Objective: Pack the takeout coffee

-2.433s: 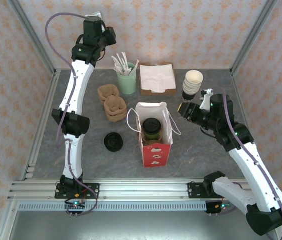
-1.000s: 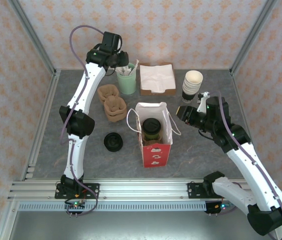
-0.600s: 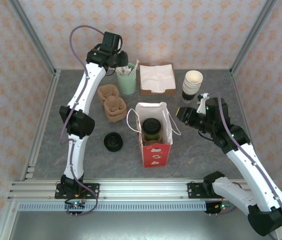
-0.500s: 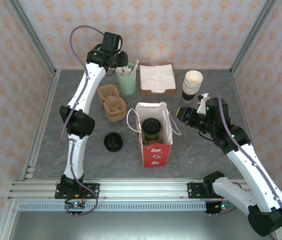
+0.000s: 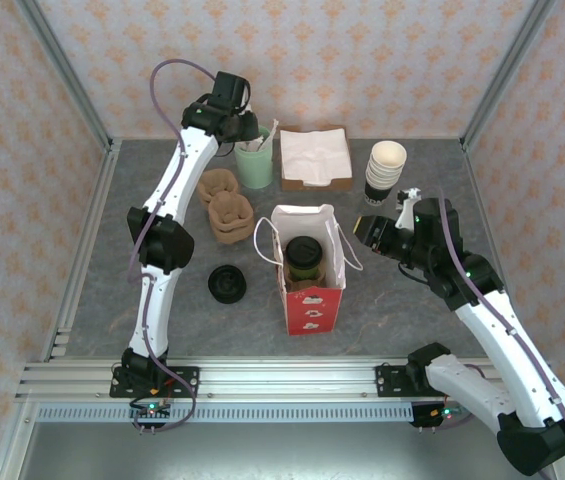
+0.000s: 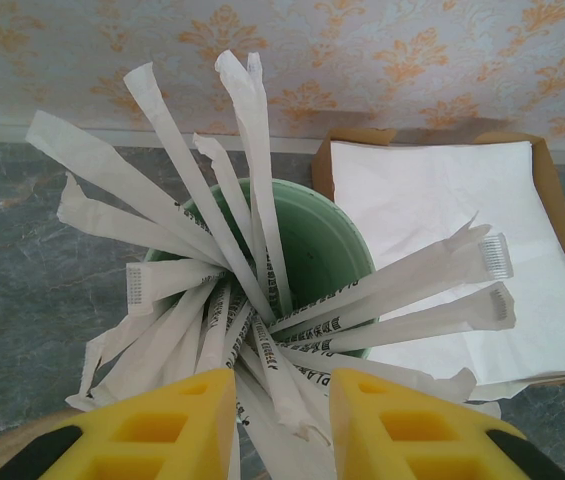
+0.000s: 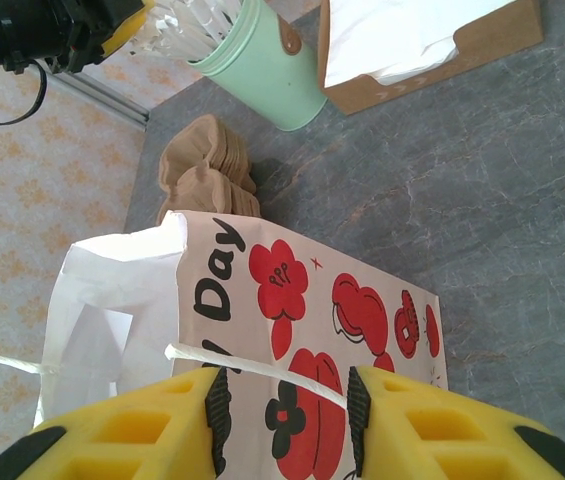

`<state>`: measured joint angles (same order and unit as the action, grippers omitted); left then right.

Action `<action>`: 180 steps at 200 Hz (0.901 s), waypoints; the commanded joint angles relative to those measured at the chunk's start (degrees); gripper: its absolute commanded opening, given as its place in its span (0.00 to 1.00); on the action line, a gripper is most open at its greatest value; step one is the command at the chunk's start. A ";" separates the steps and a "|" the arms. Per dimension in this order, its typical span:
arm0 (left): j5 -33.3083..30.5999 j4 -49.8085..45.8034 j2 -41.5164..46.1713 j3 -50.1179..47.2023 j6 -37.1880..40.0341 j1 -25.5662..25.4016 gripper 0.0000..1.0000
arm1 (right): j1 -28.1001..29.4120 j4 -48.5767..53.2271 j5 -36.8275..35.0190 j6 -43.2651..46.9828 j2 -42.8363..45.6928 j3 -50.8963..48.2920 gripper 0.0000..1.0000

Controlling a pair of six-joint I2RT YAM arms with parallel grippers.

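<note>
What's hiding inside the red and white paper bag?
A takeout coffee cup with a black lid stands inside the paper bag. The bag's walls cover the cup's lower part and the bag's bottom.

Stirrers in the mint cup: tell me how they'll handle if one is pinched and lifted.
The stirrers look light and floppy: their paper wrappers bend and splay outward. Pulling one would probably drag its neighbours along, since they cross and tangle where the left gripper reaches in. The cup tapers to a narrower base, so a sideways tug might tip it.
</note>
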<state>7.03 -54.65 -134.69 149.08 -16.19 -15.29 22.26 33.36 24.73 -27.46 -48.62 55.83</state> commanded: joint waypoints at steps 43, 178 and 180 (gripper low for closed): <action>-1.05 -0.58 -2.83 3.15 0.19 -0.53 0.30 | 0.42 -0.32 -1.46 -0.60 1.40 -1.38 0.39; -1.98 1.72 1.67 4.05 0.70 -0.64 0.11 | 0.44 -0.76 -1.78 -0.10 1.34 -1.68 0.39; -2.05 1.71 1.88 4.06 0.80 -0.62 0.11 | 0.49 -0.76 -1.79 -0.10 1.34 -1.69 0.39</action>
<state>6.98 -54.54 -137.12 151.04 -16.14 -15.40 22.37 33.36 24.14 -27.46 -48.03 54.57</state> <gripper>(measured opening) 0.107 0.385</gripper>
